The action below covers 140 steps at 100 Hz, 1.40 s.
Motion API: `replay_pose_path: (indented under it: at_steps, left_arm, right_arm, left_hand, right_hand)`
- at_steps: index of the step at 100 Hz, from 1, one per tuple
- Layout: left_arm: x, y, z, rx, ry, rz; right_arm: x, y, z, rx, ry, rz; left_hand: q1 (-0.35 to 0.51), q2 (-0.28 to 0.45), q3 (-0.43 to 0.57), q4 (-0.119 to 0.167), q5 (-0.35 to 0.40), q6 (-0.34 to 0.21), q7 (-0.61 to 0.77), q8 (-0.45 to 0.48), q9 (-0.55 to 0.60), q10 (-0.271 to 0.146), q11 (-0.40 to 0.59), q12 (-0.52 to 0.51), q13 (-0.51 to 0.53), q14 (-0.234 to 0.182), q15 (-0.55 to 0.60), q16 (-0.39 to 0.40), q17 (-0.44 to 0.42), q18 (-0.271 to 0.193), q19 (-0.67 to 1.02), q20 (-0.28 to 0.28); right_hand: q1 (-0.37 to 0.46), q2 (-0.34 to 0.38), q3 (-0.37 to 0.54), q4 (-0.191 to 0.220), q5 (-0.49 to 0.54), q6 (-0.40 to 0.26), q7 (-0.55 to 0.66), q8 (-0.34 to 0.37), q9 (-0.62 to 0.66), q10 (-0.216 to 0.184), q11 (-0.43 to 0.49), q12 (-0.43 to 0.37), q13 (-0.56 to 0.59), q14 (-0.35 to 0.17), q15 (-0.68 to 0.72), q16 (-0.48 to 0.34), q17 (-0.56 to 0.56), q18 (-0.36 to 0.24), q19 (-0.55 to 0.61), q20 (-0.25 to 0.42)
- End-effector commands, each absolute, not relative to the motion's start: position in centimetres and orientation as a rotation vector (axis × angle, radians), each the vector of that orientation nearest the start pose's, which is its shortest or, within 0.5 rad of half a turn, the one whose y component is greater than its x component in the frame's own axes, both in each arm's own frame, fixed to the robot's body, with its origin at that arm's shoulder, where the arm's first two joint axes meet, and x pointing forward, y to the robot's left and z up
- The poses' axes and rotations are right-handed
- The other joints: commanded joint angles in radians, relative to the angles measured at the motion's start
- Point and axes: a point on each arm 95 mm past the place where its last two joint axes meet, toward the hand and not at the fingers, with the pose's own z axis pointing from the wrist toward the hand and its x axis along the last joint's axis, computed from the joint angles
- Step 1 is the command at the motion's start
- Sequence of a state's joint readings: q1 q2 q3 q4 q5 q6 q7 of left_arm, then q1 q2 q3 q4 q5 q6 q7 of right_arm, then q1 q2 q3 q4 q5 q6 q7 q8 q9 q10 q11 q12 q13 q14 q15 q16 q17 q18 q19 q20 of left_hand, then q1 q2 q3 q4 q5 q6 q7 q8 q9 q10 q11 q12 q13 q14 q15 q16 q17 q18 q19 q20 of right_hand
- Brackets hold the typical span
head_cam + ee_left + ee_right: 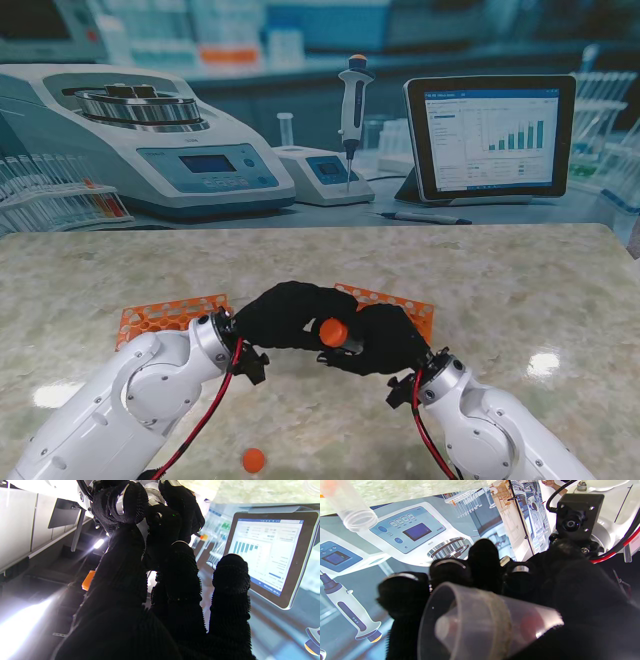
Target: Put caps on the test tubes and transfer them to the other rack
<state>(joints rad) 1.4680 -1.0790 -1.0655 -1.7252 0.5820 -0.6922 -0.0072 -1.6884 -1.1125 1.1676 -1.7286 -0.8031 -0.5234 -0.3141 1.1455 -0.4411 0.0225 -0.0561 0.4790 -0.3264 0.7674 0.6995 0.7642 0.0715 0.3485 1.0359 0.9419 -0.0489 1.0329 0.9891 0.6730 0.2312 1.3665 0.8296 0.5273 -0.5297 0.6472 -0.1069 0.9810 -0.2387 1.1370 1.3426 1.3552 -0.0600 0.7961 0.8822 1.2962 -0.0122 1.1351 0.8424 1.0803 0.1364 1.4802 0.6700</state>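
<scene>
Both white arms fill the near edge of the marble table, the left arm and right arm bent inward so their black-gloved hands meet over the middle of the slab. Taking that meeting point as the landmark: the right hand is wrapped around a clear test tube, whose conical end shows close up in the right wrist view. The left hand presses in against it, fingers curled at the orange cap sitting on the tube's end; whether they truly pinch the cap or only touch it I cannot tell.

Just behind the joined hands lie two orange racks, one rack to the left and the other rack to the right, both partly hidden by the gloves. A second, uncapped tube shows in the right wrist view.

Smallest of all, a loose orange cap rests on the table nearer to me than the hands, between the two arms.
</scene>
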Motion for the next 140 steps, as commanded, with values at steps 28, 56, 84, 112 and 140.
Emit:
replay_pose_path:
  at_steps: [28,56,84,112,140]
  left_arm:
    - [35.1,-10.8,-24.9,-0.768,1.724,-2.513]
    - [35.1,-11.1,-25.0,-0.81,1.723,-2.543]
    - [35.0,-10.8,-25.1,-0.819,1.719,-2.538]
    - [34.9,-10.7,-24.8,-0.799,1.723,-2.529]
    - [34.8,-10.9,-24.5,-0.741,1.75,-2.5]
  right_arm:
    - [32.8,7.8,-27.6,0.921,1.333,2.385]
    - [33.1,7.8,-27.6,0.921,1.339,2.376]
    - [33.5,7.7,-27.6,0.916,1.339,2.363]
    - [33.7,7.6,-27.6,0.914,1.356,2.344]
    - [33.8,7.6,-27.5,0.906,1.372,2.337]
  left_hand:
    - [-0.082,0.311,0.003,0.078,0.062,0.18,0.105,0.043,0.065,-0.018,0.132,-0.23,-0.055,0.019,-0.082,-0.002,-0.008,0.009,0.025,-0.009]
    - [-0.187,0.313,-0.016,0.08,0.06,0.183,0.1,0.049,0.059,-0.013,0.122,-0.249,-0.066,0.039,-0.096,-0.012,-0.029,0.029,0.021,-0.011]
    - [-0.323,0.366,-0.04,0.04,0.068,0.206,0.055,0.054,0.04,-0.012,0.098,-0.269,-0.091,0.058,-0.143,-0.028,-0.062,0.045,-0.029,-0.029]
    - [-0.316,0.366,-0.024,0.045,0.068,0.203,0.045,0.08,0.038,-0.014,0.087,-0.275,-0.097,0.065,-0.16,-0.03,-0.077,0.057,-0.035,-0.025]
    - [-0.029,0.268,0.074,0.109,0.044,0.168,0.089,0.054,0.071,-0.036,0.069,-0.061,-0.083,0.036,-0.131,-0.028,-0.061,0.049,0.008,-0.025]
  right_hand:
    - [0.02,0.029,0.024,-0.015,-0.021,-0.104,-0.013,0.016,-0.048,-0.034,0.009,0.001,0.018,-0.021,-0.008,0.012,0.011,-0.003,0.006,0.01]
    - [0.022,0.023,0.028,-0.013,-0.019,-0.1,-0.012,0.015,-0.047,-0.036,0.009,0.0,0.019,-0.025,-0.008,0.012,0.012,-0.006,0.008,0.011]
    - [0.03,0.028,0.041,-0.015,-0.015,-0.091,-0.004,0.02,-0.043,-0.042,0.015,0.004,0.02,-0.035,0.007,0.018,0.016,-0.013,0.021,0.016]
    - [0.046,0.031,0.05,-0.014,-0.015,-0.071,0.006,0.03,-0.042,-0.043,0.022,0.012,0.02,-0.042,0.023,0.025,0.019,-0.014,0.033,0.02]
    - [0.043,0.02,0.052,-0.01,-0.008,-0.069,0.003,0.029,-0.039,-0.046,0.022,0.018,0.02,-0.044,0.025,0.026,0.019,-0.017,0.035,0.021]
